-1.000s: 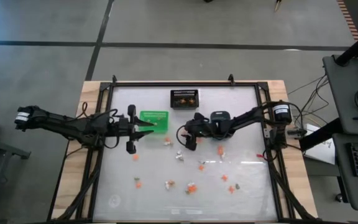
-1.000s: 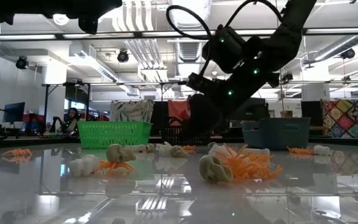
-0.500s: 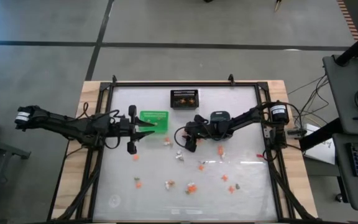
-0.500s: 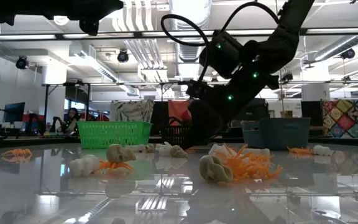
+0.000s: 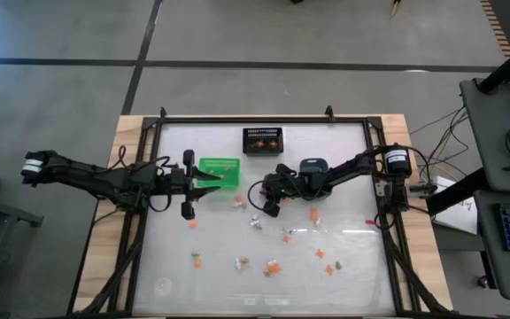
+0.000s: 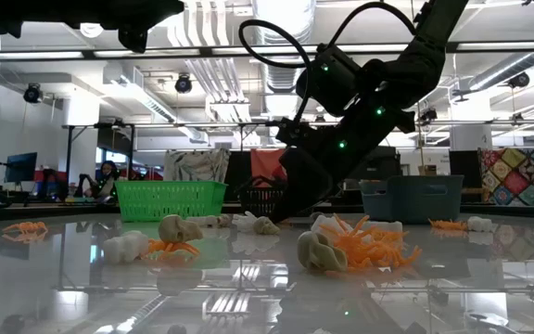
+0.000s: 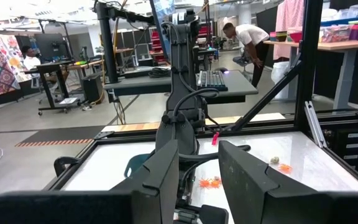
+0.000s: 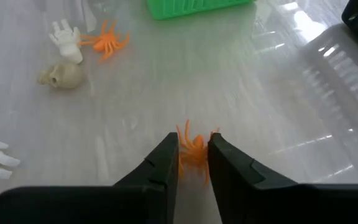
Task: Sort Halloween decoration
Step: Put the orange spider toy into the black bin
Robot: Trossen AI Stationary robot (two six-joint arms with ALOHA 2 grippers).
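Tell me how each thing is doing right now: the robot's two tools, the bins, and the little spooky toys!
Right tool: down at the table, closing around an orange spider.
Left tool: waiting by the green bin, nothing seen in it.
Black mesh bin: upright, orange bits inside.
Skull: lying loose on the table.
White hand: lying loose, beside another orange spider.

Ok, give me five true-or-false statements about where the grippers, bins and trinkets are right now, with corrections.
1. The right gripper has its fingers around an orange spider. True.
2. The green bin sits by the left gripper. True.
3. The black mesh bin is empty. False: orange pieces show inside it.
4. The left gripper is down at the table's near edge. False: it hovers beside the green bin.
5. A tan skull lies next to a white hand. True.
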